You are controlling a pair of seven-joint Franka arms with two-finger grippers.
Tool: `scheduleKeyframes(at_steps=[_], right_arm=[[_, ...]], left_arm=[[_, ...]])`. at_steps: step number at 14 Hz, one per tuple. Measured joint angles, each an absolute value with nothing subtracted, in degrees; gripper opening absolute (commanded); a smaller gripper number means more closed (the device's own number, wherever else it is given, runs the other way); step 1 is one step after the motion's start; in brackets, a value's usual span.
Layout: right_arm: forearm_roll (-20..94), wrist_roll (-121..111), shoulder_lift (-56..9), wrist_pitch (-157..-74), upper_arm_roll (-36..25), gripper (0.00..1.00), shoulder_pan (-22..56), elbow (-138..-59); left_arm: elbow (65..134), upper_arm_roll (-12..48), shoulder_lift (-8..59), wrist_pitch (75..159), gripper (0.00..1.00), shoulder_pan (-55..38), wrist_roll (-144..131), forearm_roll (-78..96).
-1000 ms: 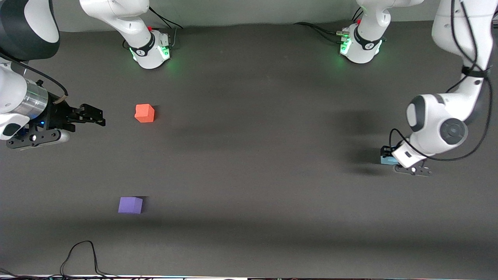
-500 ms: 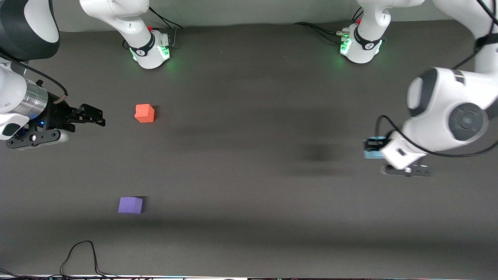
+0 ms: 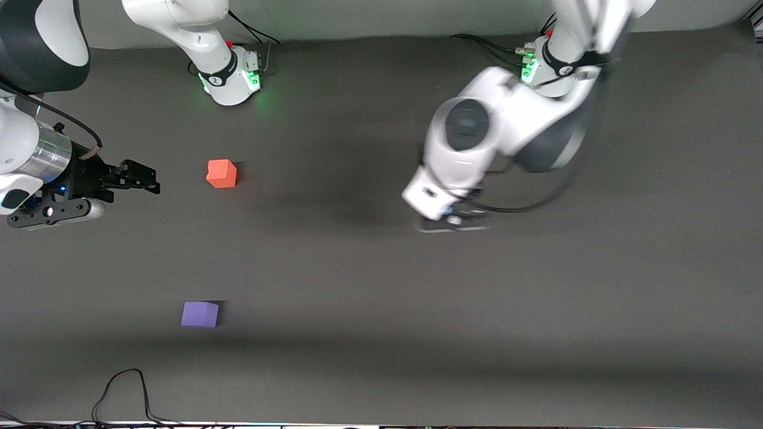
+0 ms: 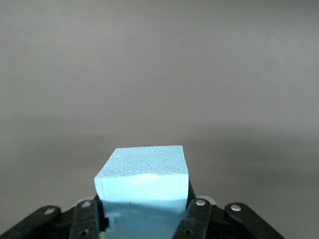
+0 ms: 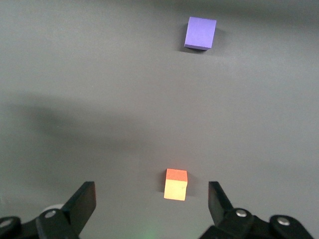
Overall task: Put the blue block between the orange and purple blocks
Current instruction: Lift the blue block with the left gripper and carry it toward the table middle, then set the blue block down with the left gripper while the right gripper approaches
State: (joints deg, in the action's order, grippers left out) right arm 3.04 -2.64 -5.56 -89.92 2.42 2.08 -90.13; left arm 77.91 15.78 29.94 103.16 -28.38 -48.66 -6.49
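**Blue cube carried above mid-tabletop**

Front view: the left end effector [image 3: 453, 223] hangs over the middle of the dark grey tabletop [image 3: 381, 333]. The small matte orange-red cube [image 3: 222, 173] lies farther from the camera than the matte violet-purple cube [image 3: 199, 314].

Left wrist view: its fingers [image 4: 195, 219] clamp the light sky-blue foam-like cube [image 4: 144, 186].

Right wrist view: the right end effector [image 5: 152, 199], fingers wide apart, waits near the orange cube.
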Motion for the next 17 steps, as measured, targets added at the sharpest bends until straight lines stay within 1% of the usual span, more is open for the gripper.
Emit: scheduleKeyframes(at_steps=[2,3,7,9,10,13,14,15,16,17], right_arm=[[3.04,-2.66,-5.76,-90.18,2.40,1.00,2.10,-90.40],[3.04,-2.67,-5.92,-90.65,2.41,1.00,2.12,-90.70],[3.04,-2.69,-7.08,-94.84,2.48,1.00,2.28,-93.47],[3.04,-2.69,-7.43,-96.36,2.52,1.00,2.35,-95.06],[3.04,-2.70,-7.56,-96.65,2.58,1.00,2.36,-95.33],[3.04,-2.71,-7.63,-96.66,2.76,1.00,2.45,-95.33],[3.04,-2.71,-7.65,-96.66,2.76,1.00,2.46,-95.33],[3.06,-2.71,-7.72,-96.66,2.78,1.00,2.46,-95.34],[3.21,-2.71,-7.79,-96.66,2.83,1.00,2.50,-95.34],[3.42,-2.71,-7.84,-96.66,2.88,1.00,2.76,-95.34]], left_arm=[[72.24,15.70,37.44,104.61,0.54,-35.37,-55.38,-10.33],[70.52,15.57,40.78,107.14,0.54,-38.02,-57.43,-11.55],[68.30,15.30,50.30,116.93,0.54,-43.29,-60.97,-13.71],[68.17,15.29,53.06,120.24,0.55,-43.82,-61.38,-13.87],[68.07,15.29,53.97,120.65,0.59,-43.90,-61.38,-13.89],[67.68,15.29,55.18,120.80,0.59,-44.05,-61.38,-13.92],[67.66,15.29,55.33,120.80,0.61,-44.07,-61.38,-13.94],[67.64,15.29,55.54,120.81,0.75,-44.08,-61.38,-13.95],[67.64,15.29,55.70,120.87,1.00,-44.09,-61.38,-13.98],[67.64,15.29,55.77,120.89,1.00,-44.10,-61.38,-14.16]])
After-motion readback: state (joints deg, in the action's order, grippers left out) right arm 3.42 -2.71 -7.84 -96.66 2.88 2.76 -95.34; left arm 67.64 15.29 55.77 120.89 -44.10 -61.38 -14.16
